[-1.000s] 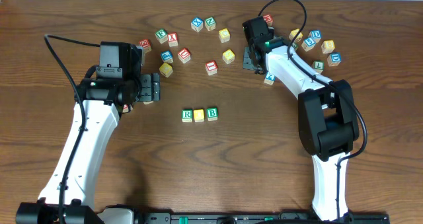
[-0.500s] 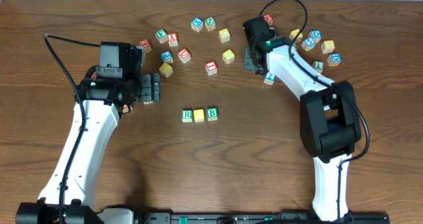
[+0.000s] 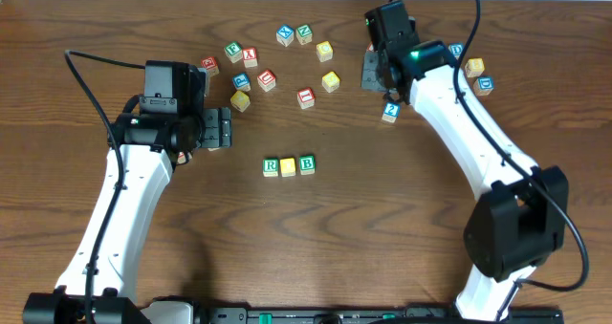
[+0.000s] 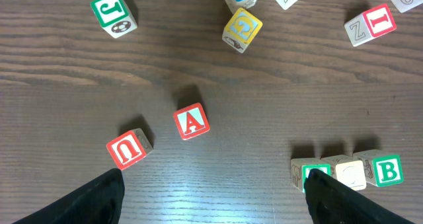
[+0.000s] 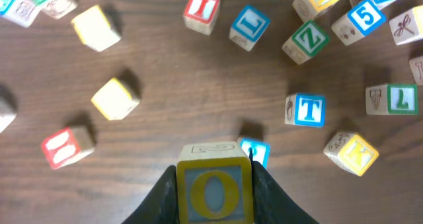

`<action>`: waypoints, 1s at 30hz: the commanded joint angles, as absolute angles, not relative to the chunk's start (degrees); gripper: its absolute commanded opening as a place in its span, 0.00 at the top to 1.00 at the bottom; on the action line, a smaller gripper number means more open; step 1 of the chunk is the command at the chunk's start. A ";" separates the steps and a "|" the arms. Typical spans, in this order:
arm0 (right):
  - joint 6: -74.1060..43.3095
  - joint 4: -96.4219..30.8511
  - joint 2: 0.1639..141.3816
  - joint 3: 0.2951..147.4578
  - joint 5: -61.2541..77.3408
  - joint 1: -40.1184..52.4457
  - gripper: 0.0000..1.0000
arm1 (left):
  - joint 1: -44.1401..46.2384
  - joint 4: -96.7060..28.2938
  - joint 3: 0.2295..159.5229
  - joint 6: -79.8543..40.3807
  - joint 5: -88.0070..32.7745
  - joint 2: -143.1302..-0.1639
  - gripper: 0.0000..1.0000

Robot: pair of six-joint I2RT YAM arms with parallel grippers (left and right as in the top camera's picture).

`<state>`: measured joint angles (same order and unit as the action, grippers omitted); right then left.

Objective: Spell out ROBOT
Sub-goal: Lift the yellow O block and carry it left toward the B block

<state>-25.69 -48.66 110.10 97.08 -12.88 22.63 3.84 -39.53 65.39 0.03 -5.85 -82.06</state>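
On the table's middle a row stands: green R cube [image 3: 271, 166], yellow-topped cube [image 3: 288, 167], green B cube [image 3: 307, 164]. The left wrist view shows the same row, with R [image 4: 305, 174] partly behind a finger and B [image 4: 387, 170] at its end. My right gripper [image 3: 375, 73] hangs over the far right of the table, shut on a yellow O cube [image 5: 213, 192] held off the table. The blue T cube [image 5: 308, 110] lies to its right. My left gripper [image 3: 222, 128] is open and holds nothing, left of the row.
A blue 2 cube [image 3: 390, 112] lies just below the right gripper. Loose cubes are scattered along the far side, among them a yellow one [image 3: 331, 80] and a red I [image 3: 306, 97]. More cluster at far right [image 3: 475, 68]. Red A [image 4: 192, 121] and red U [image 4: 127, 150] lie near the left gripper.
My right arm has swung to the right and slightly toward the far edge, with the gripper closing a little tighter on the cube. The left arm and the row have not moved.
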 commanded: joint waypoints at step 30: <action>-34.26 -39.38 108.36 77.25 -11.84 36.51 0.88 | 3.55 -40.27 65.69 0.19 -5.37 -81.45 0.14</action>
<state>-33.12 -39.55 109.30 77.54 -11.94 35.97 3.84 -40.10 65.39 0.03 -5.85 -82.06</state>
